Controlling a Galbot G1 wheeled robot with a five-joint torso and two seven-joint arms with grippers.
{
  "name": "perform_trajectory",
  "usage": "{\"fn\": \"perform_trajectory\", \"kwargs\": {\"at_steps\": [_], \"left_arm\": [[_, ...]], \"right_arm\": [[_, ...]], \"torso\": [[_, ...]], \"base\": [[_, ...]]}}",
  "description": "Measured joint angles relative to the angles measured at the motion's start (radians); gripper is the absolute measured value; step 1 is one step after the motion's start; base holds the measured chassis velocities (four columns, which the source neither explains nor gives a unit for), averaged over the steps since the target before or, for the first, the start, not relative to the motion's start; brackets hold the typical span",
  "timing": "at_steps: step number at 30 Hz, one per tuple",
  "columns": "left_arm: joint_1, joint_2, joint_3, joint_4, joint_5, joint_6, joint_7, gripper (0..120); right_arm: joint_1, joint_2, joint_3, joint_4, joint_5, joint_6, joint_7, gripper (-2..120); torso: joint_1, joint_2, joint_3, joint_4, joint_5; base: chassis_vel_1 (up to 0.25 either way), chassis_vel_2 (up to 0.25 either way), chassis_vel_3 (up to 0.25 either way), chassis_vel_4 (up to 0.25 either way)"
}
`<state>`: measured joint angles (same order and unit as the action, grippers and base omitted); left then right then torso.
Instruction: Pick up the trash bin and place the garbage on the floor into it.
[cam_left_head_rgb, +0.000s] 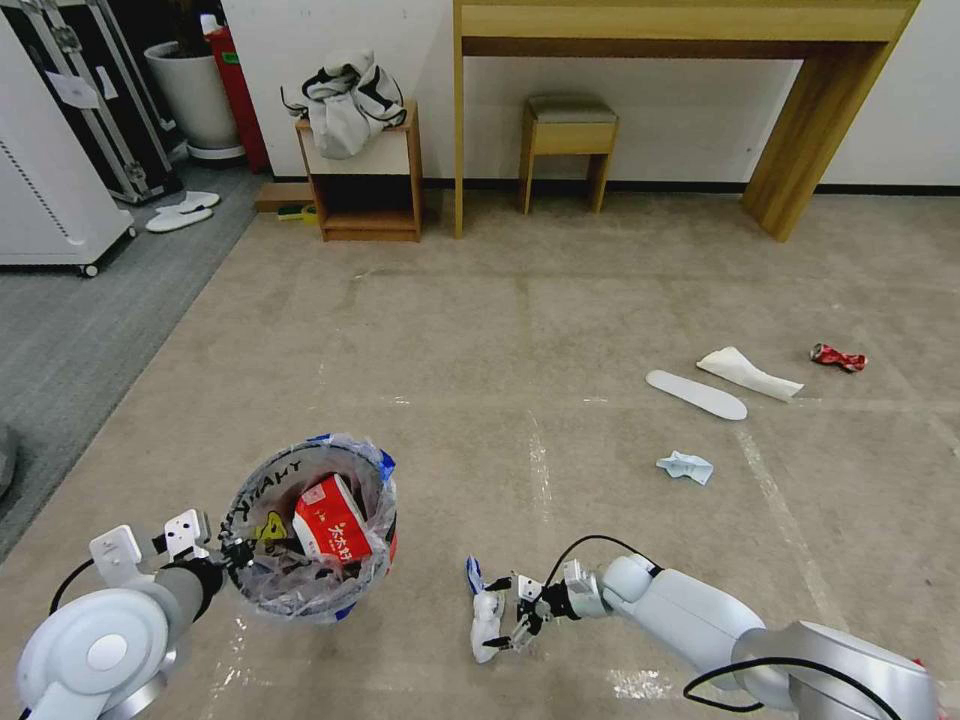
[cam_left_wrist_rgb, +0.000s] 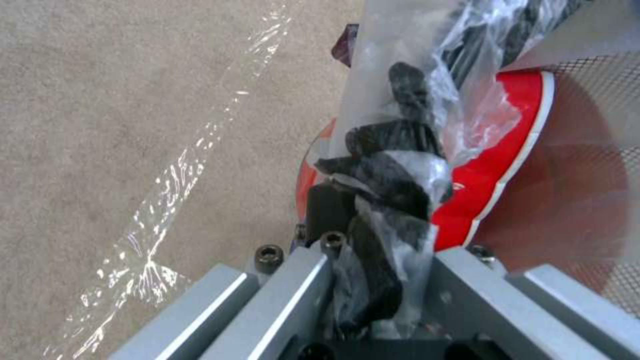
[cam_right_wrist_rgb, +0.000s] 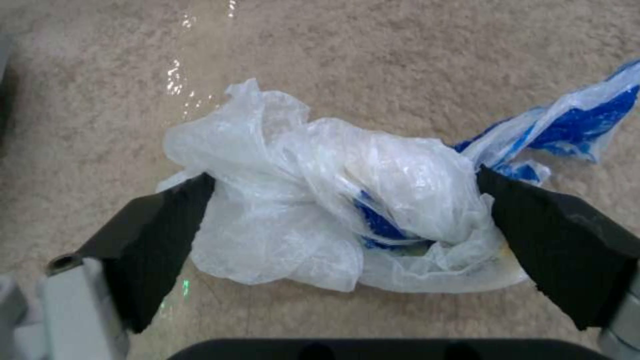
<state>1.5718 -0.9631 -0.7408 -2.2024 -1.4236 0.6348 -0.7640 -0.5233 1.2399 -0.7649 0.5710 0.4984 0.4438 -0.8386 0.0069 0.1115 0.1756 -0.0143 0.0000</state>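
Nearest the lens: crumpled white-and-blue plastic wrapper (cam_right_wrist_rgb: 347, 210) lying on the floor (cam_left_head_rgb: 560, 330), lower centre of the head view, between the two black pads of my right end effector (cam_left_head_rgb: 503, 612).
Right end effector: spread wide, one pad on each side of the wrapper, both pads at or just touching its edges; nothing is gripped yet.
Left end effector (cam_left_head_rgb: 232, 553): closed on the rim and bag liner of the trash bin (cam_left_head_rgb: 310, 530), lower left of the head view; the left wrist view shows clear plastic bunched between my fingers against the red wall.
Trash bin: held by me, just left of the wrapper, mouth open upward, a red-and-white carton (cam_left_head_rgb: 333, 520) already inside.
Garbage left on the floor: a flat white slipper (cam_left_head_rgb: 696, 394), a white tissue (cam_left_head_rgb: 748, 372) and a crushed red can (cam_left_head_rgb: 838, 357) at centre right, a small blue-white wrapper (cam_left_head_rgb: 686, 466) below them, all well apart from my arms.
Step in hand, as I judge it: close on the wrapper.
Doing it well: press low so the pads gather the bulk of the film, not a loose flap, since thin plastic slips and may trail; keep the bin steady and near for the drop.
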Motion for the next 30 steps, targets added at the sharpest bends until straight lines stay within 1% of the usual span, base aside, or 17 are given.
{"fn": "perform_trajectory", "kwargs": {"at_steps": [2,4,5,8,11,12,13,14,15,17,18,21,22,24,25,26,30], "left_arm": [[0.000,0.002,-0.001,0.000,-0.001,0.000,0.000,0],[0.000,0.002,-0.001,0.000,-0.001,0.000,0.001,0],[-0.001,0.003,-0.001,0.000,-0.001,-0.001,0.001,0],[-0.002,0.003,-0.001,0.000,-0.001,-0.001,0.001,0],[-0.006,0.003,0.003,0.000,-0.001,-0.003,0.001,0],[-0.006,0.003,0.003,0.000,-0.001,-0.003,0.001,0],[-0.006,0.003,0.004,0.000,-0.001,-0.003,0.002,0],[-0.008,0.002,0.006,0.001,0.000,-0.003,0.002,0],[-0.008,0.002,0.006,0.001,0.000,-0.003,0.002,0],[-0.009,0.002,0.007,0.001,0.001,-0.004,0.003,0],[-0.009,0.002,0.007,0.001,0.001,-0.004,0.003,0],[-0.012,0.006,0.010,0.001,0.001,-0.005,0.003,0],[-0.012,0.006,0.010,0.001,0.001,-0.005,0.003,0],[-0.019,0.010,0.014,0.001,0.000,-0.008,0.003,0],[-0.019,0.010,0.014,0.001,0.000,-0.008,0.003,0],[-0.020,0.010,0.015,0.001,0.000,-0.008,0.003,0],[-0.017,0.012,0.016,-0.006,0.001,-0.009,0.003,0]], "right_arm": [[0.002,0.008,-0.003,-0.011,0.002,0.000,-0.004,87],[0.004,0.011,-0.003,-0.017,0.003,0.000,-0.007,84],[0.004,0.015,-0.003,-0.024,0.003,0.001,-0.012,76],[0.004,0.016,-0.003,-0.025,0.005,0.001,-0.014,70],[0.004,0.012,-0.003,-0.023,0.016,0.001,-0.018,52],[0.004,0.012,-0.003,-0.023,0.016,0.001,-0.018,52],[0.004,0.010,-0.003,-0.022,0.018,0.001,-0.021,48],[0.004,0.006,-0.003,-0.021,0.022,0.001,-0.022,42],[0.004,0.006,-0.003,-0.021,0.022,0.001,-0.022,42],[0.004,-0.001,-0.003,-0.017,0.032,0.001,-0.022,32],[0.004,-0.001,-0.003,-0.017,0.032,0.001,-0.022,32],[0.004,-0.013,-0.002,-0.003,0.049,-0.002,-0.018,17],[0.004,-0.013,-0.002,-0.003,0.049,-0.002,-0.018,17],[0.004,-0.034,-0.003,0.022,0.062,-0.012,-0.014,6],[0.004,-0.034,-0.003,0.022,0.062,-0.012,-0.014,6],[0.005,-0.044,-0.004,0.031,0.066,-0.016,-0.009,0],[0.008,-0.073,-0.007,0.052,0.079,-0.021,0.001,0]], "torso": [[0.000,0.000,0.000,0.0001,0.0000],[0.000,0.000,0.000,0.0001,0.0000],[0.000,0.000,0.000,0.0000,0.0000],[0.000,0.000,0.000,0.0000,0.0001],[0.000,0.000,0.000,0.0000,0.0001],[0.000,0.000,0.000,0.0000,0.0001],[0.000,0.000,0.000,0.0001,0.0000],[0.000,0.000,0.000,0.0001,0.0001],[0.000,0.000,0.000,0.0001,0.0001],[0.000,0.000,0.000,0.0000,0.0001],[0.000,0.000,0.000,0.0000,0.0001],[0.000,0.000,0.000,0.0001,0.0001],[0.000,0.000,0.000,0.0001,0.0001],[0.000,0.000,0.000,0.0001,0.0003],[0.000,0.000,0.000,0.0001,0.0003],[0.000,0.000,0.000,0.0000,0.0002],[0.000,0.000,0.000,0.0000,0.0001]], "base": [[0.000,0.000,0.000,0.000],[0.000,0.000,0.000,0.000],[0.000,0.000,0.000,0.000],[0.000,0.000,0.000,0.000],[0.000,0.000,0.000,0.000],[0.000,0.000,0.000,0.000],[0.000,0.000,0.000,0.000],[0.000,0.000,0.000,0.000],[0.000,0.000,0.000,0.000],[0.000,0.000,0.000,0.000],[0.000,0.000,0.000,0.000],[0.000,0.000,0.000,0.000],[0.000,0.000,0.000,0.000],[0.000,0.000,0.000,0.000],[0.000,0.000,0.000,0.000],[0.000,0.000,0.000,0.000],[0.000,0.000,0.000,0.000]]}}
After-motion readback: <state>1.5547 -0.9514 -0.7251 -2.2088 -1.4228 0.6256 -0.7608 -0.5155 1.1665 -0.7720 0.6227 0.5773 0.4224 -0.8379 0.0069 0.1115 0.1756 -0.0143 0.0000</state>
